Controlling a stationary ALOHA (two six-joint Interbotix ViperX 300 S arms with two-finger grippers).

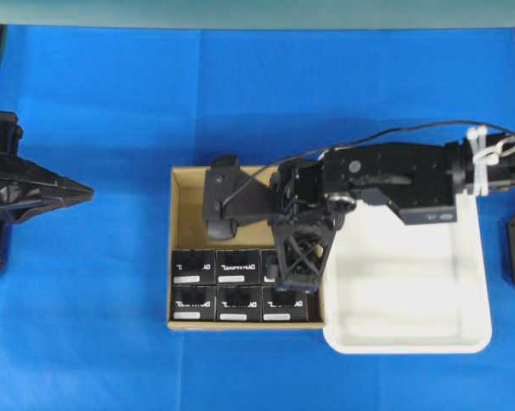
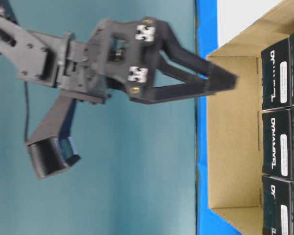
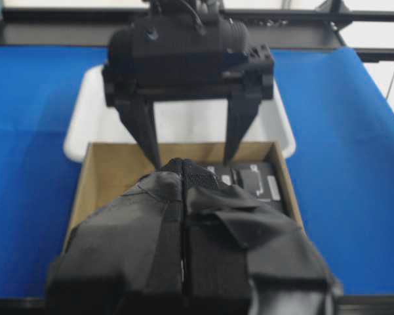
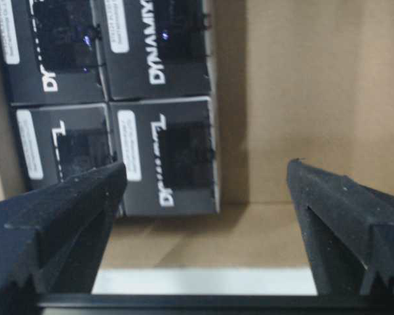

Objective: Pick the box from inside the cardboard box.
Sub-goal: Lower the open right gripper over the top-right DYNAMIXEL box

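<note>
The right gripper [image 4: 203, 216] hangs over the cardboard box [image 1: 182, 248], its fingers [image 4: 59, 216] spread wide and holding nothing. Just past the fingertips lies the box [image 4: 167, 154], the nearest of six packed together, untouched. Well apart over the blue worktop [image 1: 111, 111], the left gripper [image 1: 81, 193] is pressed closed, empty.

A robotics lab bench, by the look of it — a counter [image 1: 94, 342] draped in plain blue cloth, black metal framing along its far edge, two black robot arms facing each other across it, and staged props only: a brown cardboard box [image 1: 182, 248] and a white tray [image 1: 480, 334].
</note>
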